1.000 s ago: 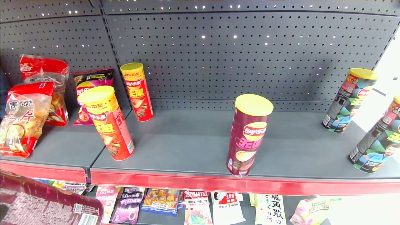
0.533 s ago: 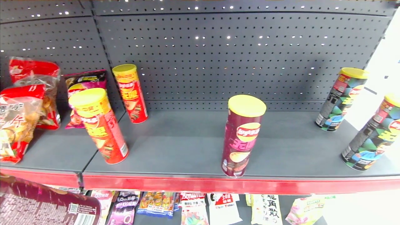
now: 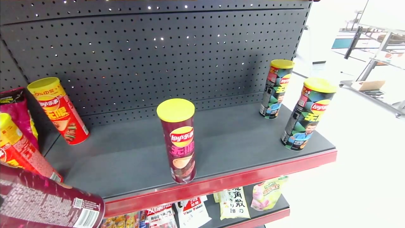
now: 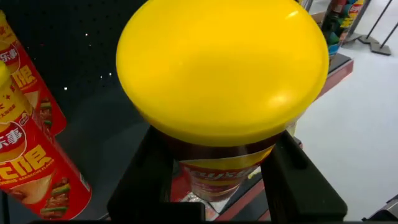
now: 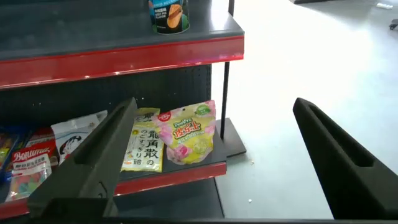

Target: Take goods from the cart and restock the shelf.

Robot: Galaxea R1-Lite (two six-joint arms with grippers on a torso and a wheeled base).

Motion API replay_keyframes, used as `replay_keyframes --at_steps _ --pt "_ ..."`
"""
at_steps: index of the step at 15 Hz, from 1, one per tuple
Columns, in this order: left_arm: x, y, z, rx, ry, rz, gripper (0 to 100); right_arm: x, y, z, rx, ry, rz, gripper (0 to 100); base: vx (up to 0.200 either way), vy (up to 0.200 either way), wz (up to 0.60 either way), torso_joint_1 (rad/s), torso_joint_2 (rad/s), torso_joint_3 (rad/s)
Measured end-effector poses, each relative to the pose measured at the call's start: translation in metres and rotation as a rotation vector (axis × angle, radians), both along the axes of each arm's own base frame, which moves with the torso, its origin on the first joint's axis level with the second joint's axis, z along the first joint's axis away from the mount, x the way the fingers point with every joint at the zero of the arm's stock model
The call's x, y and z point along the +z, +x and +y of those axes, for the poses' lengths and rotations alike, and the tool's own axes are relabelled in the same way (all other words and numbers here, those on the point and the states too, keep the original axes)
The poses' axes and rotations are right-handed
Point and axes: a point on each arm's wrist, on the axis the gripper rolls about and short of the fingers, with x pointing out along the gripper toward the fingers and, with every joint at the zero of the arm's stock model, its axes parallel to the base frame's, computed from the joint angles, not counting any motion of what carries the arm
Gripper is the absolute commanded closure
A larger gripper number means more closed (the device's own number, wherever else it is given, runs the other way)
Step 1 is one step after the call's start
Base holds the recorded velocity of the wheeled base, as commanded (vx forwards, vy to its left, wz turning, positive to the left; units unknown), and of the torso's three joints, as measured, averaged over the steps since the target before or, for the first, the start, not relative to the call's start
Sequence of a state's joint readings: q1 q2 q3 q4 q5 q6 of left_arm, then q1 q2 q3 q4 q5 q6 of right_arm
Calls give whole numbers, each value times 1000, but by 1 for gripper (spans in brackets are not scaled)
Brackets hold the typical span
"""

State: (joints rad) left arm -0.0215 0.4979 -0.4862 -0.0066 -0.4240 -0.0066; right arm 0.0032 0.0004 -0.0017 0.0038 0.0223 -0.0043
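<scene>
A maroon chip can with a yellow lid stands between the fingers of my left gripper, which is shut on it. That same can's lower end lies tilted at the bottom left of the head view, in front of the shelf. A matching maroon can stands upright near the shelf's red front edge. My right gripper is open and holds nothing, low beside the lower shelf.
Two red cans and a pink bag stand at the shelf's left. Two green-black cans stand at its right end. Snack bags fill the lower shelf. Open floor lies to the right.
The head camera has swung to the right, so the whole shelf has shifted left in the picture. The held maroon can stays at the bottom left corner.
</scene>
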Motion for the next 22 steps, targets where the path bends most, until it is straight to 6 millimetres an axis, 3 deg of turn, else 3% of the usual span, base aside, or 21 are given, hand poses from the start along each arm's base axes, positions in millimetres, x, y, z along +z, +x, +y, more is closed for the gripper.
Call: replay_keyframes --at_steps 4,9,13,18,22 --pt "19 30 -1 -2 2 72 100 0 0 0 0 0 1 0 0 0 0 0 0 0" --pt "40 94 -5 -26 13 169 100 0 0 0 0 0 0 0 0 0 0 0 0 0" --pt "38 147 -14 -64 20 168 100 0 0 0 0 0 0 0 0 0 0 0 0 0" --pt "29 188 -28 -113 40 228 100 0 0 0 0 0 1 0 0 0 0 0 0 0" --pt "35 234 -42 -143 62 231 100 0 0 0 0 0 1 0 0 0 0 0 0 0"
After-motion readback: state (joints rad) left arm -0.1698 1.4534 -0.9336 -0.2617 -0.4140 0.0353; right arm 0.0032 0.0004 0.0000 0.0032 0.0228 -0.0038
